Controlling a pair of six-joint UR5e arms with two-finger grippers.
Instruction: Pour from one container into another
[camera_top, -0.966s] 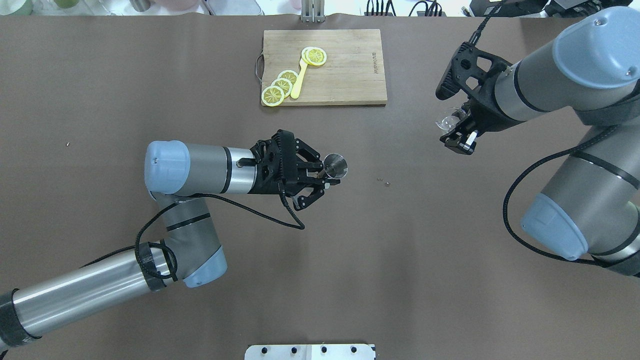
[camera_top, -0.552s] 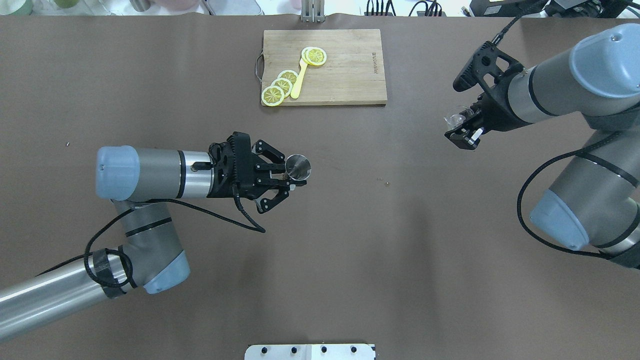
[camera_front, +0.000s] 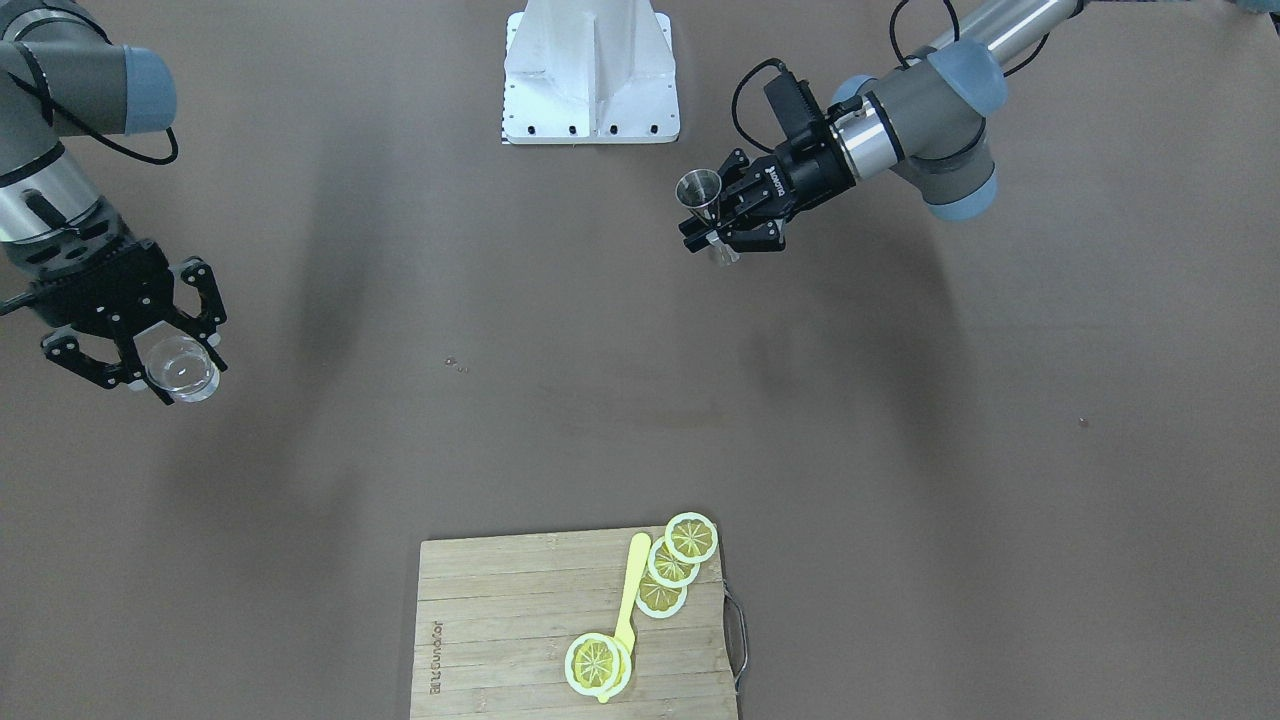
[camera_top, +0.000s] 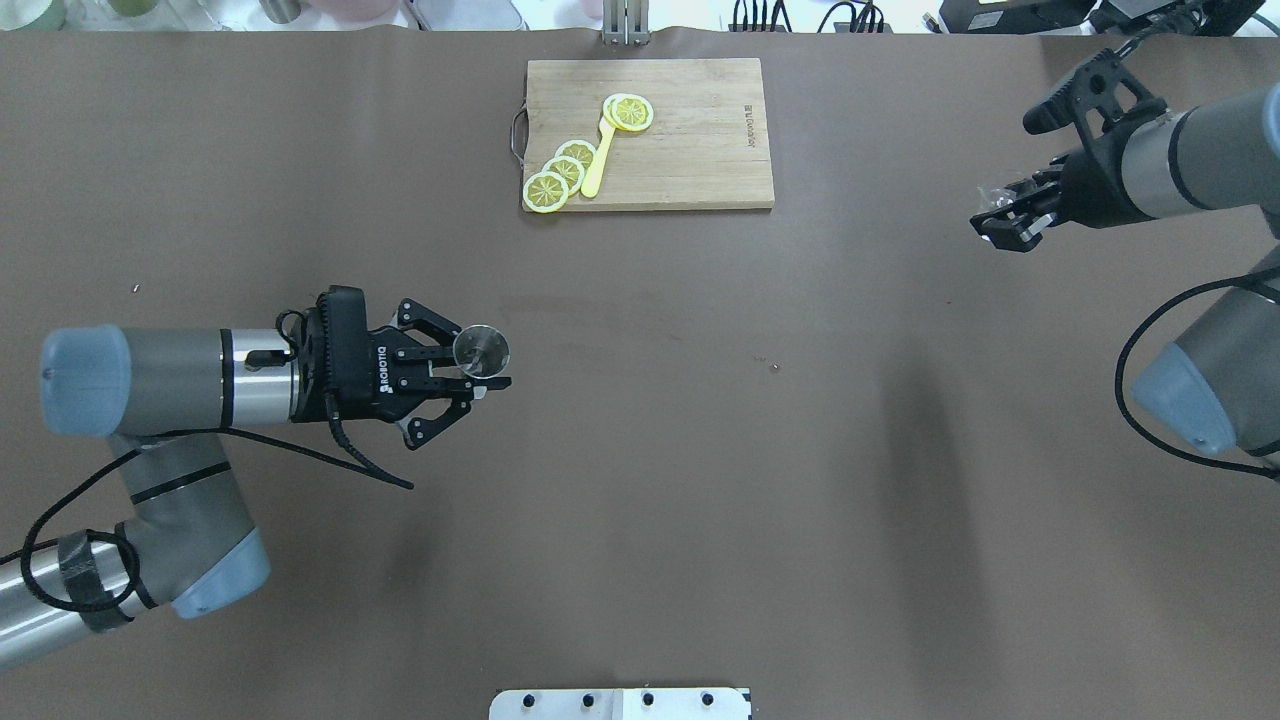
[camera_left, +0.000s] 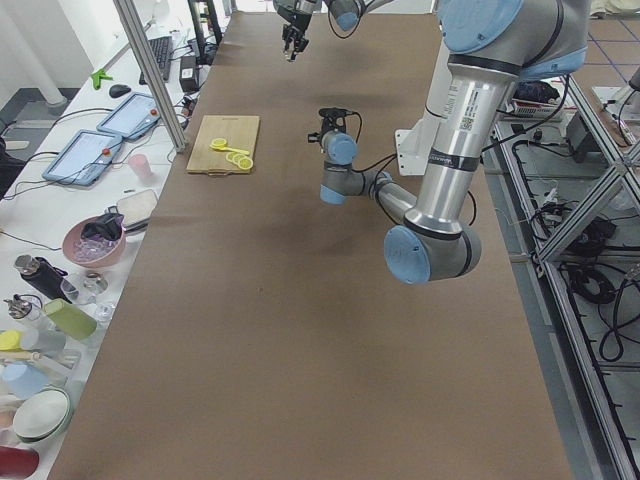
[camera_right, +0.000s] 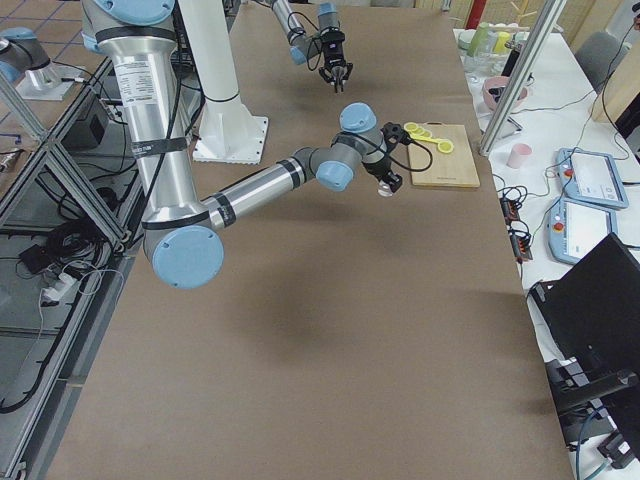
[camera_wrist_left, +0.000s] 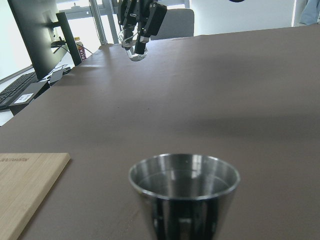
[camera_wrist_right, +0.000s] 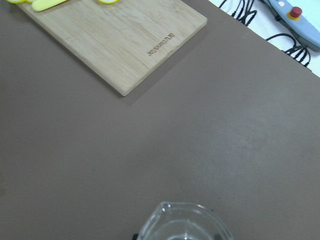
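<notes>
Overhead exterior view: shows the left claw (camera_top: 486, 372) pinching a small steel jigger (camera_top: 481, 349) at its waist, mouth up, over the left half of the bench (camera_top: 640, 520). Reaches in level from the left edge. Puts the right claw (camera_top: 1008, 222) far off at the bench's right side, toward the back edge, clamped around a clear glass cup (camera_front: 185, 370) that shows best from the front-facing camera, rim up, with a small spout visible in the right wrist view. Leaves steel jigger and glass cup well apart, a wide stretch of bench between them. Cannot tell whether either vessel holds liquid, but neither touches the bench. Places a wooden cutting board (camera_top: 690, 140) at the back centre, metal handle on its left end in this view. Carries several lemon slices (camera_top: 547, 191) and a yellow spoon (camera_top: 597, 165) lying among them. Picks out two tiny specks (camera_top: 768, 364) on the bare brown surface, right of centre.
</notes>
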